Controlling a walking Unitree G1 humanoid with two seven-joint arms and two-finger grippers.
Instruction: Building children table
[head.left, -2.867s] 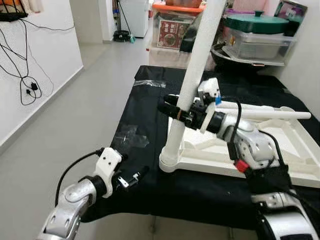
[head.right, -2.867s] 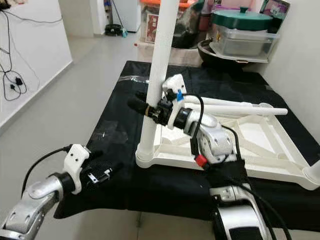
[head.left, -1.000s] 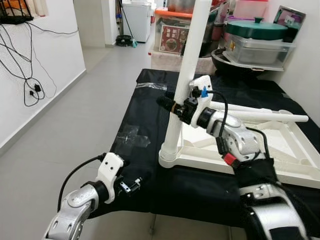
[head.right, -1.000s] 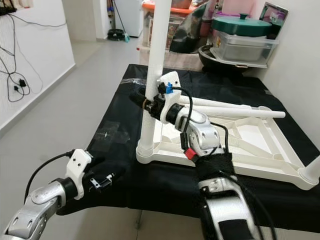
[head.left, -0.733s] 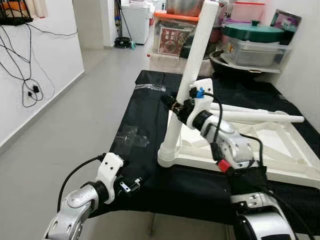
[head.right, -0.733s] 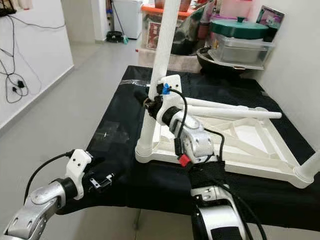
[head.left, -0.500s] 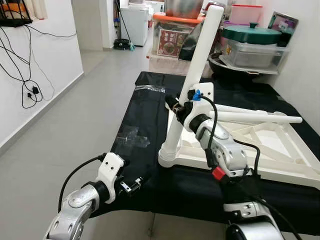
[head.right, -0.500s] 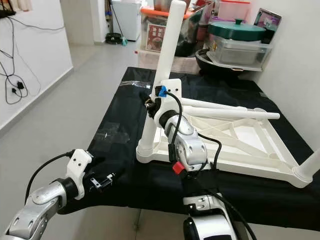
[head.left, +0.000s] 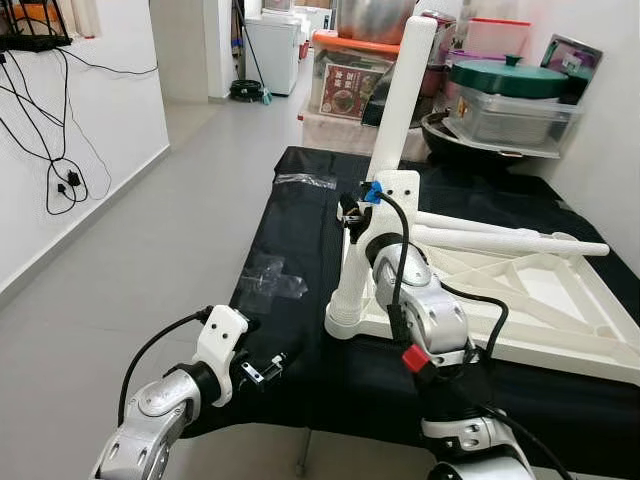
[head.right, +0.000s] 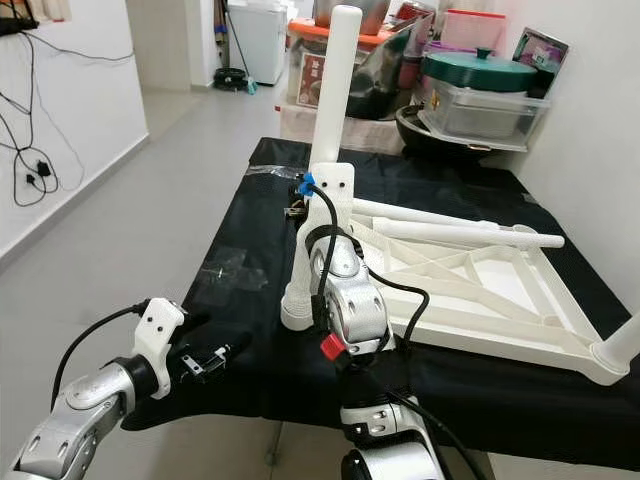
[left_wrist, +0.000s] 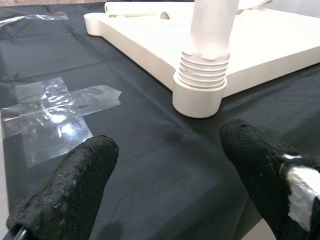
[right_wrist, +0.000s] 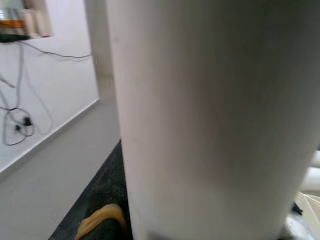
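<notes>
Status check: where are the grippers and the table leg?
Right gripper shut on upright leg, seated in tabletop corner socket. Left gripper open, low by the cloth edge. Nothing in the way.

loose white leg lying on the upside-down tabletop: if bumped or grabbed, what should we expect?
The loose leg is a smooth round tube lying across the tabletop frame, so it will probably roll if nudged. It looks like stiff hollow plastic, likely light for its length. Long and thin, it would probably swing if gripped near one end; a mid-length grasp seems safer.

tabletop (head.left: 560, 320) on cloth (head.left: 300, 230) | leg (head.left: 385, 150) upright in its near-left corner | tape (head.left: 265, 277) left of it
</notes>
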